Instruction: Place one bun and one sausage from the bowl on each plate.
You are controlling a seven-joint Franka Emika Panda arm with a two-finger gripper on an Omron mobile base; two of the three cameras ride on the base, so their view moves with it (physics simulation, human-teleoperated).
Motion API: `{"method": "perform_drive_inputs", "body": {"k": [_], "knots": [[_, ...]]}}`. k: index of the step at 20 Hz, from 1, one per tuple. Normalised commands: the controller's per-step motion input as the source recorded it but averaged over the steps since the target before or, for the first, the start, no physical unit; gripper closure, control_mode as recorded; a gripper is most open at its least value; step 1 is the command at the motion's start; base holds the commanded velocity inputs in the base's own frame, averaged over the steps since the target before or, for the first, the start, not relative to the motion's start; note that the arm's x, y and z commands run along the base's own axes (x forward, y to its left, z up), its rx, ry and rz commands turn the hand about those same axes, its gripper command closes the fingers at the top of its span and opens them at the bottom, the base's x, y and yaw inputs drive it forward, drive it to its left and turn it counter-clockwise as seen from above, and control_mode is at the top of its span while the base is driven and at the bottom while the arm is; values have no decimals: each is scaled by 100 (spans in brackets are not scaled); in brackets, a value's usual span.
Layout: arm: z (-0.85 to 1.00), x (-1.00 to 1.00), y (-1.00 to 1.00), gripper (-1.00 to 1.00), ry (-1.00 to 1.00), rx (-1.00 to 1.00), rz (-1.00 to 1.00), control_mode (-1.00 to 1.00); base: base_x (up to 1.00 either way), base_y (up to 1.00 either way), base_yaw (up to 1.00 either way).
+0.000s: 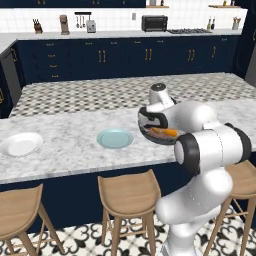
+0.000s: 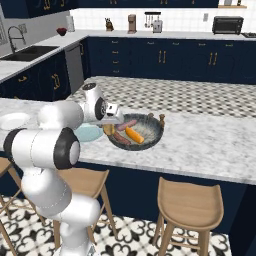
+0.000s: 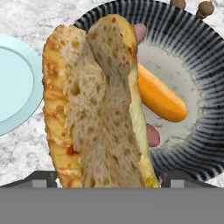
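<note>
Golden bun fills the hand view, held in the wide-spread claw; base views add both plates.

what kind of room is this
A home kitchen, rendered: a marble island counter with wooden stools, navy cabinets behind, and a toaster oven on the back counter.

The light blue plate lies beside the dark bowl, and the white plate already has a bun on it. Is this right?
Not quite. The white plate has nothing on it, as the left base view shows. The bun is up between the fingers of the gripper. The light blue plate does lie beside the dark bowl.
</note>
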Motion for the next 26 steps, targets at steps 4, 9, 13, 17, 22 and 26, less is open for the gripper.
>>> {"method": "perform_drive_inputs", "body": {"k": [4,9,13,17,22,26], "knots": [[28,9,96,100,13,0,-4,-100,0,0,0],[-5,4,81,100,15,0,-4,-100,0,0,0],[-16,8,65,100,9,0,-5,-100,0,0,0],[-25,33,42,100,9,4,-7,-100,0,0,0],[-39,32,34,100,6,7,-8,-100,0,0,0],[-34,49,40,100,9,5,-10,-100,0,0,0]]}}
